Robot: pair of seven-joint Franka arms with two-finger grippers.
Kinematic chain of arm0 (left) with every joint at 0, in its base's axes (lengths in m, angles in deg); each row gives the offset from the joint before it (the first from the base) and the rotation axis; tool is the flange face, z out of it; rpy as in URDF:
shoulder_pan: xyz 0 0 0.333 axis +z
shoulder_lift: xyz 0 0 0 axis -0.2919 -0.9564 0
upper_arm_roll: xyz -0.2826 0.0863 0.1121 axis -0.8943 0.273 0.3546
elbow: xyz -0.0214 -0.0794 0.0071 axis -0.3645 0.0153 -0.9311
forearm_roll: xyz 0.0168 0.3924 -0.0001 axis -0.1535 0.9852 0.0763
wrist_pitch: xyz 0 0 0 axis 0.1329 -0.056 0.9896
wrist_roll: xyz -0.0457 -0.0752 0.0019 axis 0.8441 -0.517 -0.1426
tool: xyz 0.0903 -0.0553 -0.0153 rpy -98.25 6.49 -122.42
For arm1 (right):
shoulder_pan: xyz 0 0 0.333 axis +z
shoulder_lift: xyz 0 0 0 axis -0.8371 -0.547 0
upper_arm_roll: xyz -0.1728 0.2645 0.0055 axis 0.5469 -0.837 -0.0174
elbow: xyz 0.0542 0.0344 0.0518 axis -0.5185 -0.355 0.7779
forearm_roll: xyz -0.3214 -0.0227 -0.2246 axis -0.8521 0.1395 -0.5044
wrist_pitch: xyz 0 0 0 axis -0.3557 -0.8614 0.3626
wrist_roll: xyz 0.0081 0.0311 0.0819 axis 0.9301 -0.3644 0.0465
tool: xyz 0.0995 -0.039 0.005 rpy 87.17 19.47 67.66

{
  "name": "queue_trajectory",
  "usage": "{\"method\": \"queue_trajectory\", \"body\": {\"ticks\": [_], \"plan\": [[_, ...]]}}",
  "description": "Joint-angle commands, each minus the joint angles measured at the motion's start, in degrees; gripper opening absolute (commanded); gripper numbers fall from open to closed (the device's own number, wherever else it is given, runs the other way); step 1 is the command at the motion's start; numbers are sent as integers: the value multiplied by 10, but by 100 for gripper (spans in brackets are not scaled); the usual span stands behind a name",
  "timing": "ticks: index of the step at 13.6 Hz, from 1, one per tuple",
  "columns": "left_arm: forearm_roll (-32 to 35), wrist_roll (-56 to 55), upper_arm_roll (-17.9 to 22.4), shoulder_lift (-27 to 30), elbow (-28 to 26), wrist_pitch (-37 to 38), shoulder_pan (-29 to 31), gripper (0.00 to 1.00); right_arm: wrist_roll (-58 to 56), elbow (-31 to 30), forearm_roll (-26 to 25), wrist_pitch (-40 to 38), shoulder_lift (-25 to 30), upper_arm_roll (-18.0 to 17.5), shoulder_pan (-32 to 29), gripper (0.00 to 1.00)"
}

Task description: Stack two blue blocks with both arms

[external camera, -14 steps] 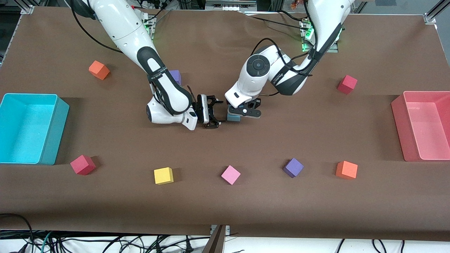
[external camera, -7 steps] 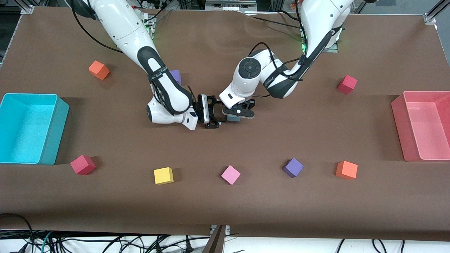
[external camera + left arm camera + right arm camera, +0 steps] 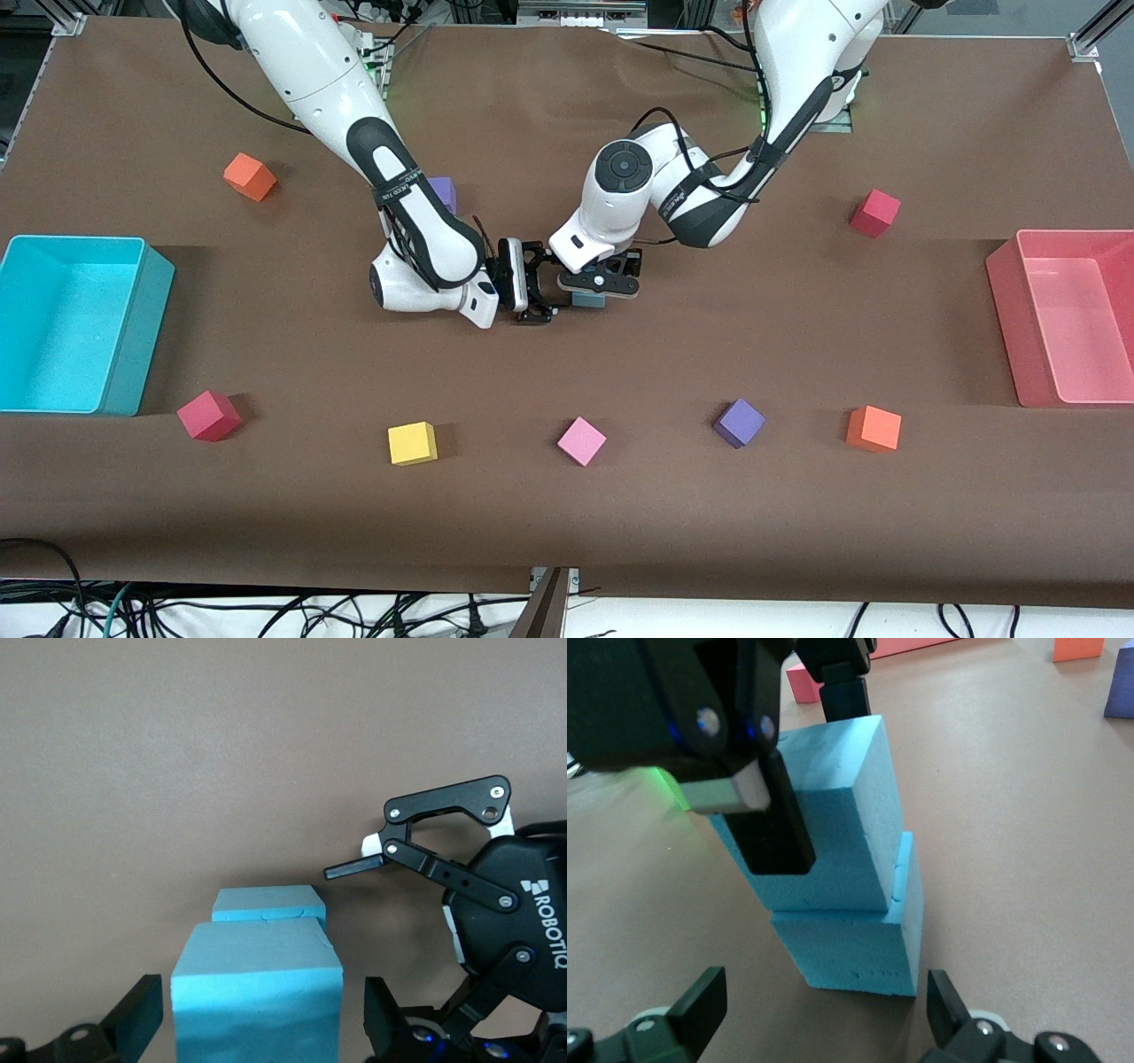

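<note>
Resting one on the other near the middle of the brown table [image 3: 797,354], well away from every edge and corner, the two blue blocks are shown stacked: the upper blue block [image 3: 824,811] sits on the lower blue block [image 3: 855,943], slightly offset, so that a strip of the lower cube's top shows in both wrist views. The left gripper [image 3: 595,282] is seen straddling the upper block from above, its fingers [image 3: 133,1028] spread to either side with a gap visible between pad and foam; the block is judged released rather than held. The right gripper [image 3: 542,283] is held low over the table just beside the stack, toward the right arm's end of the table, its jaws also apart and nothing between them; that arm is waiting.

The relation that matters is vertical: the stack lies directly beneath the left gripper, between its parted fingers, so any withdrawal would have to be taken straight up if the upper cube is not to be dragged off its offset seat. The right gripper's fingertip [image 3: 354,870] is seen near the stack but not touching it. The purple cube [image 3: 739,422] and pink cube [image 3: 581,440] lie well apart, toward the table edge nearest the front camera.
</note>
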Motion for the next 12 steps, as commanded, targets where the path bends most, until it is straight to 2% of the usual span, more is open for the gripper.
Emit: {"method": "queue_trajectory", "body": {"ticks": [1,7,12], "plan": [[15,-14,-1,0,13,8,0,100,-11,9,12,4,-6,-1,2,100],[-13,1,-7,58,13,69,20,100,-8,9,0,4,-1,6,-7,100],[-80,87,-7,117,20,139,70,100,22,25,-92,-2,17,69,-5,100]]}}
